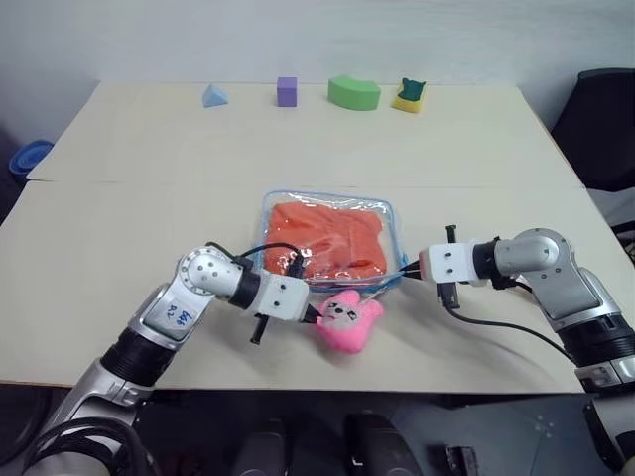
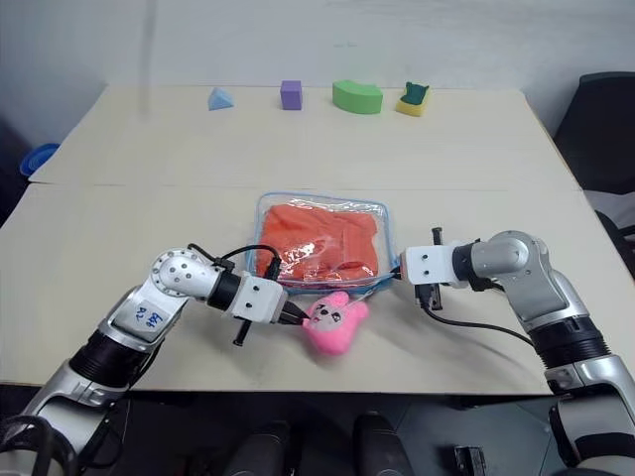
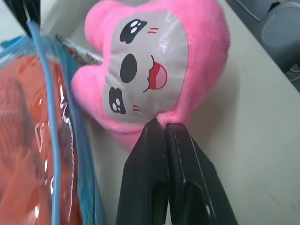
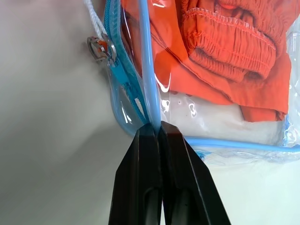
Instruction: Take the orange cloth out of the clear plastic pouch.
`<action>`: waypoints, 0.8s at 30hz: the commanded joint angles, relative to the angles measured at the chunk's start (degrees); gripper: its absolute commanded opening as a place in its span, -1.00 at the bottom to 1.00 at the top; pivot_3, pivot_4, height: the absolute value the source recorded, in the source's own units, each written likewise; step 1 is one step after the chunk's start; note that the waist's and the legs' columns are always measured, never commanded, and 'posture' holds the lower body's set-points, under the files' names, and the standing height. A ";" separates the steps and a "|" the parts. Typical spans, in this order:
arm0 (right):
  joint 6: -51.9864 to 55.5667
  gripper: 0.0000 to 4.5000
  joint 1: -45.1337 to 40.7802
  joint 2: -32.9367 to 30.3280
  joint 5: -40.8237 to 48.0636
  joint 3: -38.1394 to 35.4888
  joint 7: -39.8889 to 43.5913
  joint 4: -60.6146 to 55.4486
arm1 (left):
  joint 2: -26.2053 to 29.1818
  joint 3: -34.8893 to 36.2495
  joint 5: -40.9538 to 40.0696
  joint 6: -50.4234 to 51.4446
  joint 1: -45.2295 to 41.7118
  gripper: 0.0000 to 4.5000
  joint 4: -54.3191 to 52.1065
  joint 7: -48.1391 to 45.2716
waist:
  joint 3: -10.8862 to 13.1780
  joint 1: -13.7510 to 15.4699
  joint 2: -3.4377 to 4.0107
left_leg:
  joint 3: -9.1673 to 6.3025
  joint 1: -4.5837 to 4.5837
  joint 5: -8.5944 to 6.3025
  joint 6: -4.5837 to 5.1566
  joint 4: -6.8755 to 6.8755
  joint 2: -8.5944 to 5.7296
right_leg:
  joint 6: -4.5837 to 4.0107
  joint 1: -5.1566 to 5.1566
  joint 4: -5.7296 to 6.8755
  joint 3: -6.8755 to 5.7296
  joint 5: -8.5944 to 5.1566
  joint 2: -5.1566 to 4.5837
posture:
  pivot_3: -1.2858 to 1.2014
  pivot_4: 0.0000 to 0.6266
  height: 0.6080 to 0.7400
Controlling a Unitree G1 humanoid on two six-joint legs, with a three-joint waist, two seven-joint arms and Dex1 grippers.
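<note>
You can tell that the right gripper (image 4: pixel 157 129) actually pinches the clear plastic pouch (image 1: pixel 389 220) edge. The orange cloth (image 1: pixel 327 238) is blurred by glare through the plastic. The pink plush toy (image 3: pixel 154 65) lies by the pouch's near edge in the head views.

Blue handwriting on the left arm's white label (image 1: pixel 177 315) is too small to read.

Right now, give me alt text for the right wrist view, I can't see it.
The right claw, shut, pinches the light blue edge of the clear plastic pouch at its corner. The orange cloth lies folded inside, and a zipper pull is attached to the pouch's zipper.
</note>
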 commanded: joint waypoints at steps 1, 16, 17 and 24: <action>-1.48 -0.99 -1.38 -2.42 0.30 -2.94 -0.38 1.12 | 4.57 6.77 -2.12 2.95 5.24 -1.00 -2.56 1.90 | 0.00 -0.20 0.00 | 0.00 0.00 0.00 0.00 -0.01 0.01 | 0.00 -0.02 0.01 0.00 0.00 0.00 | 0.03 -0.52 1.00; -9.34 -0.99 1.08 -7.28 5.58 -6.07 2.91 2.55 | 19.46 35.69 -7.77 6.60 26.19 -1.00 0.36 8.48 | 0.03 -1.26 0.05 | -0.01 0.02 -0.06 0.09 -0.20 0.05 | -0.04 -0.02 -0.06 -0.04 -0.02 -0.02 | 0.03 -0.52 1.00; -9.74 -0.99 1.19 -7.33 6.16 -6.20 3.32 2.36 | 19.79 36.47 -7.32 5.12 26.16 -1.00 1.69 9.20 | 0.04 -1.26 0.06 | -0.01 0.04 -0.06 0.10 -0.20 0.05 | -0.05 -0.01 -0.07 -0.04 -0.03 -0.03 | 0.03 -0.52 1.00; -4.90 -0.99 1.37 -5.44 8.59 -5.47 4.00 -2.22 | 18.66 35.50 -10.24 8.92 24.24 -1.00 2.32 10.14 | 0.04 -1.22 0.07 | 0.00 0.07 -0.17 0.27 -0.21 0.05 | -0.05 0.02 -0.08 -0.05 -0.03 -0.07 | 0.03 -0.52 1.00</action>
